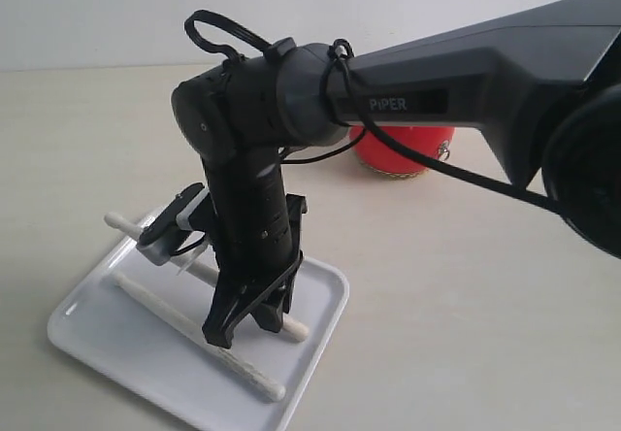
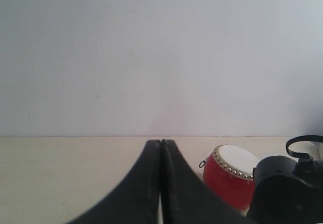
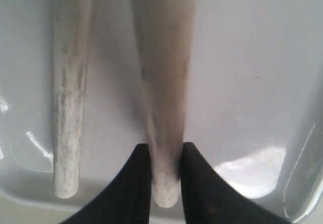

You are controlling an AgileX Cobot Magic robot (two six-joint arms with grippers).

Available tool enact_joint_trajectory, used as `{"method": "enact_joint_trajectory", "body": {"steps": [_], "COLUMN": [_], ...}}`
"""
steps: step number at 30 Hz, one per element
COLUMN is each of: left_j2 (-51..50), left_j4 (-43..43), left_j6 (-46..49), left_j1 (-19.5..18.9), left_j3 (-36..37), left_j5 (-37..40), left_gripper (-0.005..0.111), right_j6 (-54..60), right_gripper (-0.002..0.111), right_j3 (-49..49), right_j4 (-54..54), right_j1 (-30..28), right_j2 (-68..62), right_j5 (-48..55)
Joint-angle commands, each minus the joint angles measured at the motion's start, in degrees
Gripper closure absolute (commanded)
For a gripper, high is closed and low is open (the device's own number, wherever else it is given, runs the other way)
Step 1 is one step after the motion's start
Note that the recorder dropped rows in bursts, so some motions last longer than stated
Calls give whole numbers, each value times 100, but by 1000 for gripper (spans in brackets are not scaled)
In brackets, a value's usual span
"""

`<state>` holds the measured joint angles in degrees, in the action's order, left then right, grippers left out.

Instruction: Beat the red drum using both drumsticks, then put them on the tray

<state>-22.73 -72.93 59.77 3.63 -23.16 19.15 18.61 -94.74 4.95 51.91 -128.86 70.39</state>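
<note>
Nearest, right pincer [image 3: 165, 151]: open only as wide as a stick [image 3: 164, 82] and clamped on it close to its end. Impossible to tell whether already resting on the tray [image 3: 242, 82] under the pincer or hanging just above it. Just beside the pincer, apart from the held one and about parallel to it: second stick [image 3: 68, 108], lying flat on the tray, free of any grip. Both ends close to the tray rim on the pincer side.

Seems to be the last step of the task: drumming apparently done, one stick put down, the other being placed. Next move, by judgement: lower until firm contact if not there yet, then open the jaws a little wider and lift straight up. Best not to pull sideways, to avoid rolling the round stick or knocking the neighbour. Some risk also of the stick end catching on the rim, so worth a small check of its place before letting go.

Farther out, beyond the tray: bare worktop [image 1: 466, 305]. Well apart from the right pincer, behind its arm: drum [image 1: 403, 149], upright on the worktop, half hidden.

Left pincer [image 2: 161, 142]: jaws pressed fully together, nothing between them, raised and facing the wall. Drum ahead of it and to one side, well apart.
</note>
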Motion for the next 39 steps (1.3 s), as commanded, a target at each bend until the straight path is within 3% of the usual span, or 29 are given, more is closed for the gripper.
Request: {"method": "enact_joint_trajectory", "body": {"steps": [1, 10, 20, 24, 28, 33, 39], "left_j2": [33, 33, 33, 33, 33, 33, -1], "left_j4": [31, 31, 250, 561, 636, 651, 645], "left_j6": [-30, -30, -30, -30, -160, -467, -483], "left_j1": [34, 34, 34, 34, 34, 34, 34], "left_j3": [-31, -31, -31, -31, -31, -31, -31], "left_j5": [0, 12, 127, 191, 260, 492, 641], "left_gripper": [107, 107, 107, 107, 107, 107, 107], "right_j6": [-118, -228, -240, -514, -529, -529, -487], "right_gripper": [103, 86, 84, 91, 108, 108, 108], "right_j3": [-32, -32, -32, -32, 43, 902, 3245], "right_j4": [-100, -100, -100, -57, -46, -86, -195], "right_j1": [9, 9, 9, -13, -28, -28, -28], "right_j2": [-41, -41, 124, 594, 1363, 2734, 5092], "right_j5": [-42, -42, -42, -42, -42, -602, -2018]}}
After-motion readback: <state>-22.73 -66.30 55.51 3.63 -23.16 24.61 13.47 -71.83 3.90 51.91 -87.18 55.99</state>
